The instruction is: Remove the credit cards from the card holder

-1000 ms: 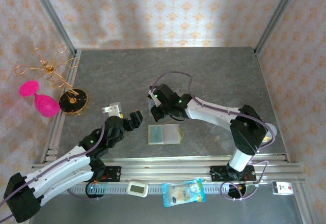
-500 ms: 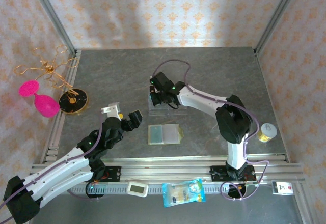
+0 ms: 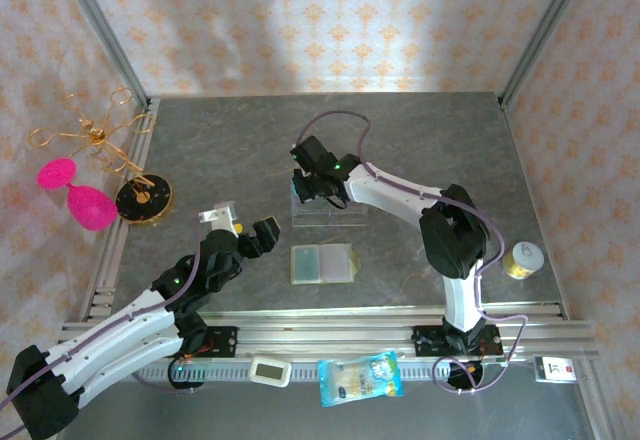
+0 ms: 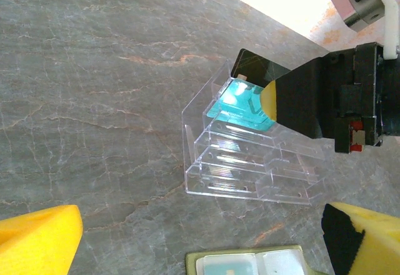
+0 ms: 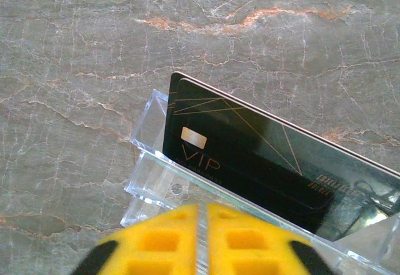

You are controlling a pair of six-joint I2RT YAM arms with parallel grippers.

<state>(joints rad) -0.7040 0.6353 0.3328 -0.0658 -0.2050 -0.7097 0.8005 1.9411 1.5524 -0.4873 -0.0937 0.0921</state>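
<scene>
We see the card holder point(image 3: 340, 263) lying open and flat on the counter point(image 3: 420, 130), just below the centre of the top view, with one teal credit card point(image 3: 308, 262) in its left-hand pocket. Just above it in the frame stands a clear tiered tray point(image 3: 345, 212), apart from the holder.

The right gripper point(image 3: 306, 190) is at the tray's upper left corner. In its own wrist view the yellow pads point(image 5: 244, 244) of its jaws stand almost together, with a thin pale edge between them. The left wrist view shows a second teal credit card point(image 4: 234, 103) sticking out from those tips into the tray's rear tiers, so we read the jaws as closed on that card. A black card point(image 5: 250, 156) marked VIP stands upright in the rearmost slot, just behind it.

The left gripper point(image 3: 250, 230) hovers left of the holder, its jaws spread wide and empty. Its yellow fingertips point(image 4: 37, 240) sit at the two bottom corners of its wrist view.
</scene>
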